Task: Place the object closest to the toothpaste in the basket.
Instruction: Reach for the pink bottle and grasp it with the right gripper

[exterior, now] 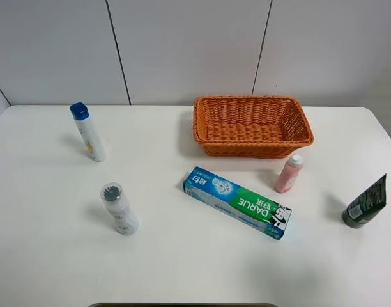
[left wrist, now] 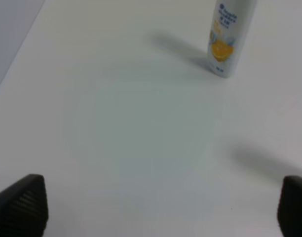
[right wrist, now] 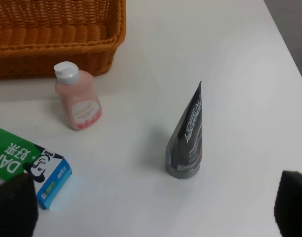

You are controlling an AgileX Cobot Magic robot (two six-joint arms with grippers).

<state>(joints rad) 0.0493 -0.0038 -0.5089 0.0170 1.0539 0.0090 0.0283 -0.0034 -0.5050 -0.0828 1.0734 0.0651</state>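
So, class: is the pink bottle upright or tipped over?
Upright: the pink bottle stands on its base, cap uppermost, just outside the basket.

Baskets: one, a woven orange basket (exterior: pixel 250 148) in the upper middle of the high view.
Toothpaste: one, a blue-and-green toothpaste box (exterior: pixel 237 201) lying flat just below centre.
Bottles: three — a blue-capped bottle (exterior: pixel 89 132) at upper left, a grey-capped bottle (exterior: pixel 119 208) at lower left, and a pink bottle (exterior: pixel 289 173) with a white cap right of centre.
Tubes: one — a dark tube (exterior: pixel 365 204) standing cap-down at the right edge.
Tables: one, a white table (exterior: pixel 183 268) bearing all six of the above.
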